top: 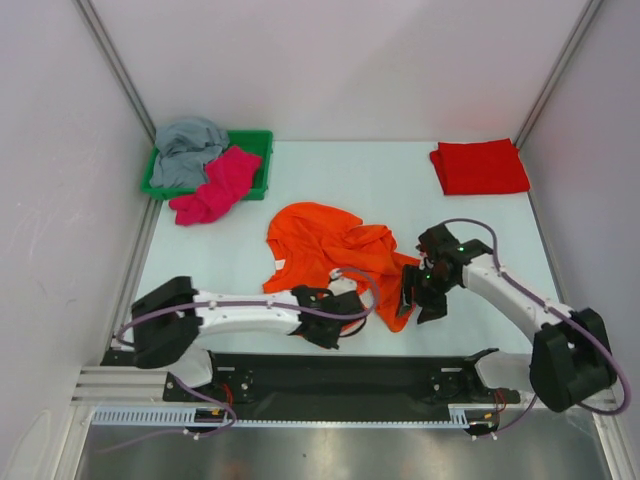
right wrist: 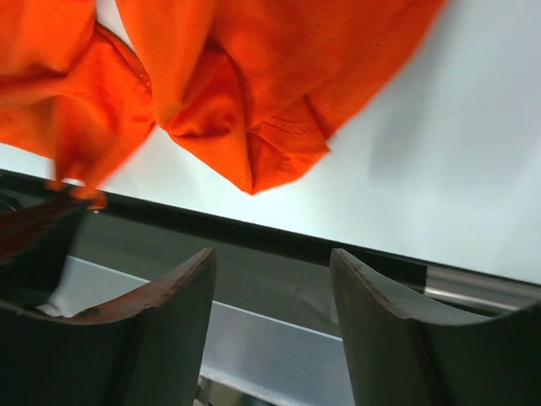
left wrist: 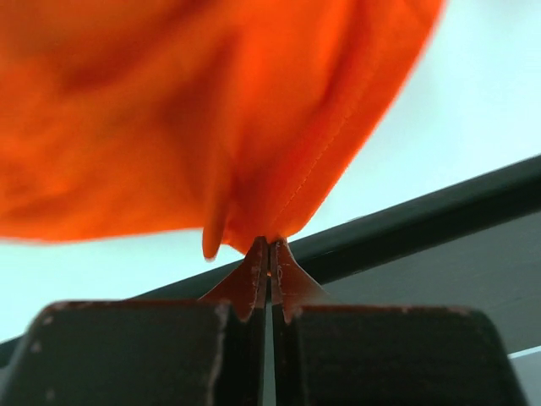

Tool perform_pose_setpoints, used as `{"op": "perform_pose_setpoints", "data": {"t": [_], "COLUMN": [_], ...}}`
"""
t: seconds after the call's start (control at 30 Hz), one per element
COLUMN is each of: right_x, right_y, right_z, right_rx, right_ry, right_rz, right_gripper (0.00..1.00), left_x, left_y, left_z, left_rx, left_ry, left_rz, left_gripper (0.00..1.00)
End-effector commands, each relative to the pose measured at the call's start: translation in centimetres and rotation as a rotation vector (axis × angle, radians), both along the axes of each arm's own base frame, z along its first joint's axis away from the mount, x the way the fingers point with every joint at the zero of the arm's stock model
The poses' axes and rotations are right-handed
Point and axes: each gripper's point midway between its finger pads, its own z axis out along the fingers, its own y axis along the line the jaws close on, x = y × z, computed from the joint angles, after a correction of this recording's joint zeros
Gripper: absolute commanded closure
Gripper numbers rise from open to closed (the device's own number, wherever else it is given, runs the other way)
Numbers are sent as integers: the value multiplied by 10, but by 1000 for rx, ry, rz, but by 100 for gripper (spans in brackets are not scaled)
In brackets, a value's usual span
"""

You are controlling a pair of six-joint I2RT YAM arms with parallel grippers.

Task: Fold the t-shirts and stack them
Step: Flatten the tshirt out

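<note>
Far left, back of bench [top: 380, 180]: green tray [top: 262, 138], close to L wall. Heaped inside, grey t-shirt [top: 188, 150], crumpled, filling tray's L part. Draped over tray's front rim & down onto bench, pink t-shirt [top: 215, 187], bunched, touching the grey one.

Near left: L arm stretched low along bench's near edge twd centre, purple cable [top: 250, 303] running along it. At arm's end, left tool [top: 330, 322] clenched tight on near hem of orange t-shirt [top: 325, 245]. In L wrist view, fingertips [left wrist: 258, 262] pressed together w/ stitched orange edge caught right at the tips. Rest of cloth hanging blurred above, blocking most of that view. In top view, wrist covering part of the near hem.

Centre: orange t-shirt crumpled, unfolded, spread from mid-bench twd near edge, btwn the two tools. Well apart from tray & from the other shirts.

Right of centre: right tool [top: 418, 293] just beside shirt's R near corner, released. In R wrist view, fingers [right wrist: 161, 304] wide apart, nothing btwn them. Beyond them a bunched orange corner, not touching. Black rail [right wrist: 254, 241] across that view, under the cloth.

Far right, back: red t-shirt [top: 480, 167], folded to neat rectangle, flat on bench near R wall.
</note>
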Motion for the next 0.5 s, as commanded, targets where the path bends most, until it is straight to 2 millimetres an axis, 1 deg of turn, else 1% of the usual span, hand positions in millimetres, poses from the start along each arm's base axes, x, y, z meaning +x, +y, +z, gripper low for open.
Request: {"op": "perform_pose_setpoints", "data": {"t": [0.0, 0.03, 0.1, 0.13, 0.17, 0.23, 0.27, 0.33, 0.37, 0.43, 0.47], "right_x": [19, 18, 28, 30, 33, 43, 43, 51, 52, 61, 66], "right_y": [26, 31, 39, 40, 40, 43, 45, 51, 51, 55, 54], "right_z": [-1, -6, -7, -10, -18, -23, -32, -36, -42, -39, -39], "right_rx": [19, 9, 9, -1, -22, -40, -50, -44, -52, -52, -66], "right_ry": [-50, -31, -49, -47, -29, -30, -3, -1, 16, -2, -9], "right_rz": [25, 40, 52, 51, 58, 59, 70, 76, 75, 80, 80], "right_gripper": [39, 41, 45, 46, 50, 53, 55, 57, 60, 69, 79], "left_x": [18, 23, 27, 30, 32, 38, 40, 48, 56, 68, 74], "left_y": [36, 51, 64, 73, 82, 92, 99, 106, 113, 124, 126], "left_z": [31, 45, 58, 63, 75, 87, 103, 121, 143, 167, 192], "left_rx": [6, 11, -2, -7, -35, -65, -105, -145, -177, -184, -220], "left_ry": [-92, -134, -167, -174, -196, -216, -244, -294, -354, -431, -478], "left_rz": [94, 123, 162, 195, 218, 269, 291, 319, 341, 363, 381], "left_gripper": [100, 100, 100, 100, 100, 100, 100, 100, 100, 100, 100]}}
